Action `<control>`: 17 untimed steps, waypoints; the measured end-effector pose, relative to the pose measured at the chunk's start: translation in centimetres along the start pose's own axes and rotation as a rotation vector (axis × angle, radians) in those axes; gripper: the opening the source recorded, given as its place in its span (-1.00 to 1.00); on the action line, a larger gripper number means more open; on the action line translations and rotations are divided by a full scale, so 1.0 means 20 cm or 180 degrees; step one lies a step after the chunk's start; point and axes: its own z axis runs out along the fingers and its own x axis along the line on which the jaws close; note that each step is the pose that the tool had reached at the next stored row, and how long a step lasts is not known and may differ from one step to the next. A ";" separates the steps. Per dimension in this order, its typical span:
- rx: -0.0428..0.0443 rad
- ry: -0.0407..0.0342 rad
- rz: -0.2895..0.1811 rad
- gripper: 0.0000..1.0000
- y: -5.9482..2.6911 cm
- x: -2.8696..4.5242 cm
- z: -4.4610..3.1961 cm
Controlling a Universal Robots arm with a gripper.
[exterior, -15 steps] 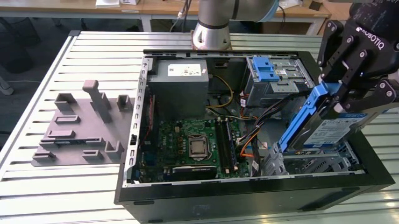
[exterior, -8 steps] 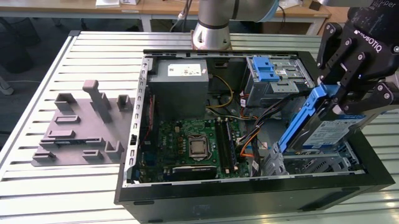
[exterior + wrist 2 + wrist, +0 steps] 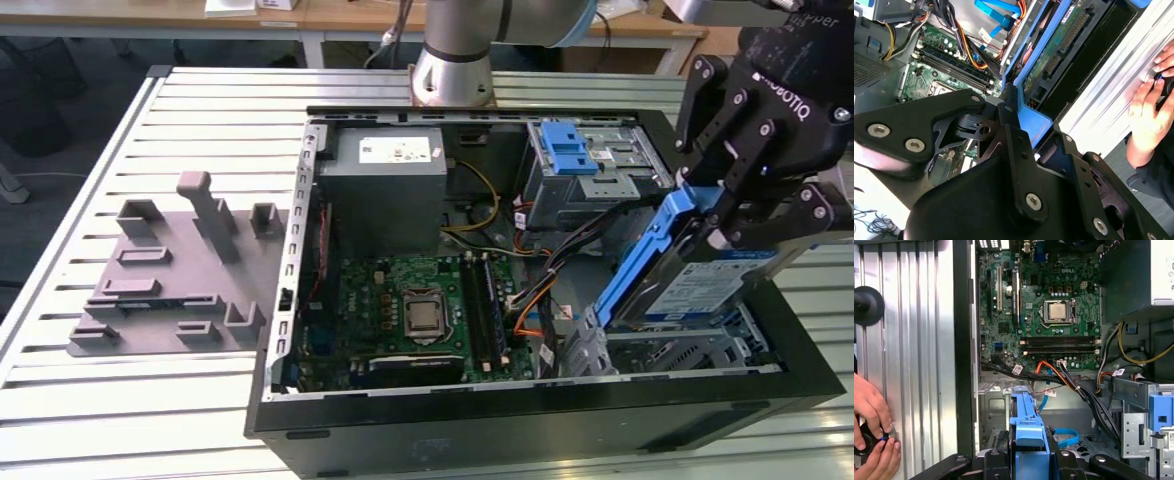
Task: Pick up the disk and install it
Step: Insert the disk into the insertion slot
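The end effector is clamped on the blue rail of the disk and holds it tilted, with its lower edge at the metal drive bay inside the open computer case. In the exterior view the disk is at about three o'clock from the motherboard, and the silver cage stands at eleven o'clock from the disk. In the first wrist view a person's hands touch a small black round part on the slatted surface beside the case.

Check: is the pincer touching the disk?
Touching. In the exterior view the pincer clamps the blue rail of the disk, which hangs tilted over the open computer case; the first wrist view shows that rail in its grip.
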 end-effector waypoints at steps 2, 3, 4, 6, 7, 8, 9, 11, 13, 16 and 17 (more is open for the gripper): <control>0.0000 0.0000 0.0000 -0.26 0.000 0.000 0.005; 0.0000 0.0000 0.0000 -0.26 0.000 0.000 0.008; 0.0000 0.0000 0.0000 -0.26 0.000 0.000 0.010; 0.0000 0.0000 0.0000 -0.26 0.000 0.000 0.014; 0.0000 0.0000 0.0000 -0.26 0.000 0.000 0.017; 0.0000 0.0000 0.0000 -0.26 0.000 0.000 0.019; 0.0000 0.0000 0.0000 -0.26 0.000 0.000 0.021; 0.0000 0.0000 0.0000 -0.26 0.000 0.000 0.027; 0.0000 0.0000 0.0000 -0.26 0.000 0.000 0.031; 0.0000 0.0000 0.0000 -0.26 0.000 0.000 0.040; 0.0000 0.0000 0.0000 -0.26 0.000 0.000 0.043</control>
